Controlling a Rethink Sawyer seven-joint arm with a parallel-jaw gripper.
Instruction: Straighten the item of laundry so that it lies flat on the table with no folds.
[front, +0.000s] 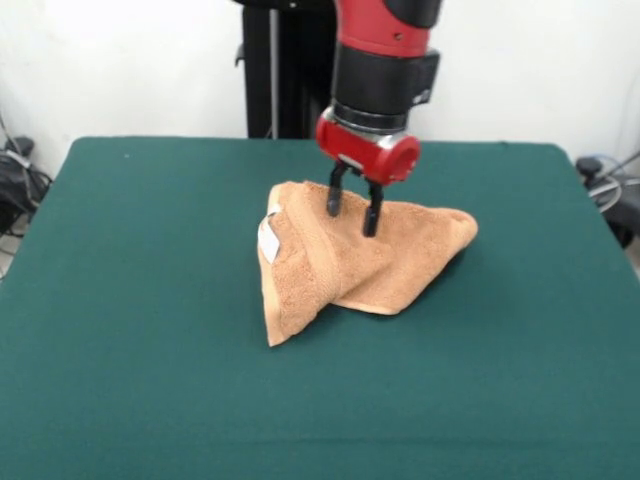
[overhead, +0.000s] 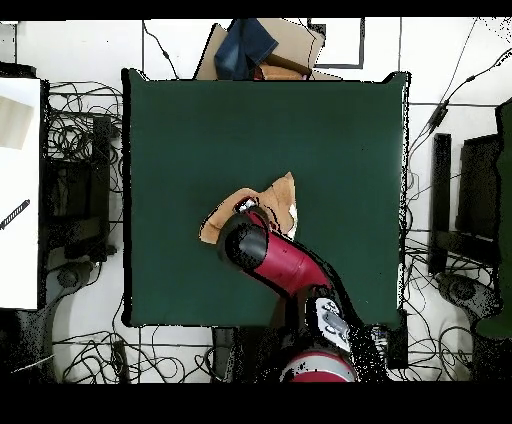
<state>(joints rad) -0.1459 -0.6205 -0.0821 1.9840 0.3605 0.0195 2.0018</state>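
Around the tabletop (front: 120, 300) we see clutter only off its edges: cables (overhead: 80, 130) tangle on the floor at the sides in the overhead view, a cardboard box (overhead: 290, 45) with a blue cloth (overhead: 245, 45) in it sits past the edge opposite the robot, and a white surface (overhead: 20, 190) lies off one side. On the green felt itself we find only the towel (front: 340, 265). From above, the arm (overhead: 285, 262) covers much of the towel, leaving a tan point and one edge showing. In the front view the towel lies crumpled near the middle of the tabletop, a little toward the robot's side, folded over itself into a rough triangular heap with one corner pointing at the camera and another out to the picture's right; a white label (front: 269, 238) shows on its left fold. The gripper (front: 352, 208) stands directly over the heap's raised top, its jaws spread apart with both tips above the cloth, not visibly pinching any fold.
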